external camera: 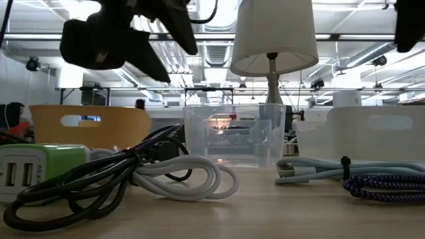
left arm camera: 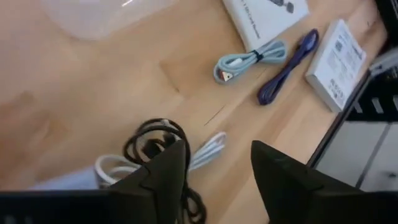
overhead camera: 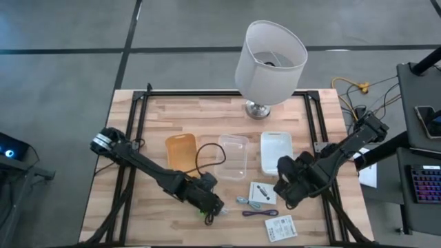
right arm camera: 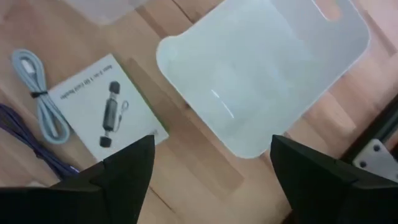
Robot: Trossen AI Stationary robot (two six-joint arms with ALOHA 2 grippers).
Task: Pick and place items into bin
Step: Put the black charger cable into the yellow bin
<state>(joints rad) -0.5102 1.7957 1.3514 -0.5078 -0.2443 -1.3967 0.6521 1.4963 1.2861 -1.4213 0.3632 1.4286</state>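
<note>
My left gripper (overhead camera: 212, 205) hangs open above a heap near the table's near edge: a coiled black cable (left arm camera: 155, 140), a white cable (left arm camera: 208, 149) and a green charger block (external camera: 33, 169), all lying flat. To their right lie a pale-blue cable (left arm camera: 249, 59), a purple cable (left arm camera: 289, 65), a white printed card (right arm camera: 106, 106) and a white packet (left arm camera: 339, 62). My right gripper (overhead camera: 284, 191) hovers open above the near end of the white tray (right arm camera: 261, 68), next to the card. The clear bin (overhead camera: 234, 155) stands at mid-table.
An orange tray (overhead camera: 180, 151) lies left of the clear bin and the white tray right of it. A big white lamp (overhead camera: 270, 62) stands at the far edge behind them. A black metal frame (overhead camera: 138, 117) runs along the table's sides. Bare wood shows near the left edge.
</note>
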